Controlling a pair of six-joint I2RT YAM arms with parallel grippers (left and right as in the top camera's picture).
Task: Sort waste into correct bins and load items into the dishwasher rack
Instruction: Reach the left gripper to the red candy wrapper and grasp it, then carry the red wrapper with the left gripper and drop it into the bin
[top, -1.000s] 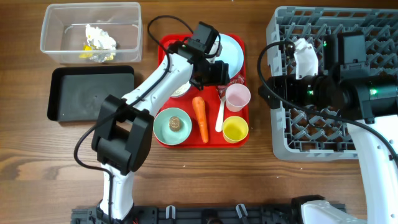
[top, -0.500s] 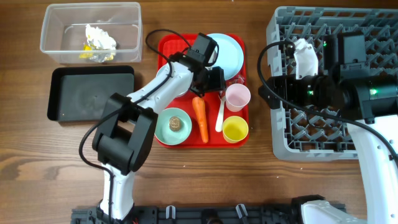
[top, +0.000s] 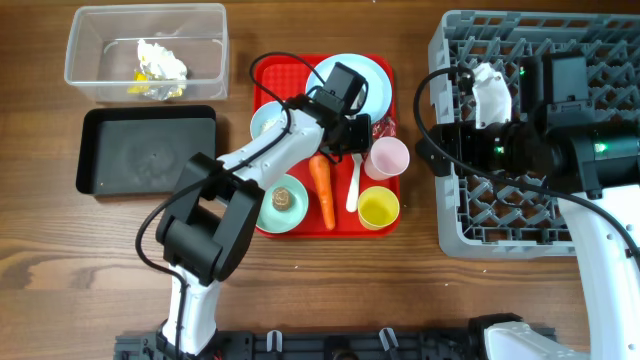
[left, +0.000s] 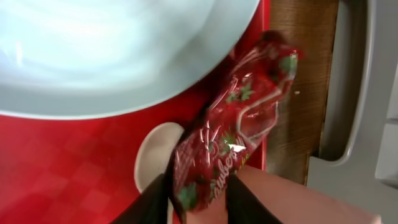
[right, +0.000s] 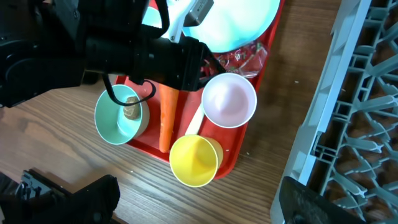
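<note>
The left tool was closing on a red wrapper, low over the red tray. A pale blue plate was seen just ahead of that tool. Behind it, a brown lump was seen inside a blue bowl. The right tool was held wide.

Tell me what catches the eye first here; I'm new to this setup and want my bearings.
The red tray at centre, holding a yellow cup and a carrot, draws the eye first. Over it the left gripper is closing on a shiny red wrapper at the tray's right edge, beside the plate. The big grey rack fills the right side, under the right arm.
</note>
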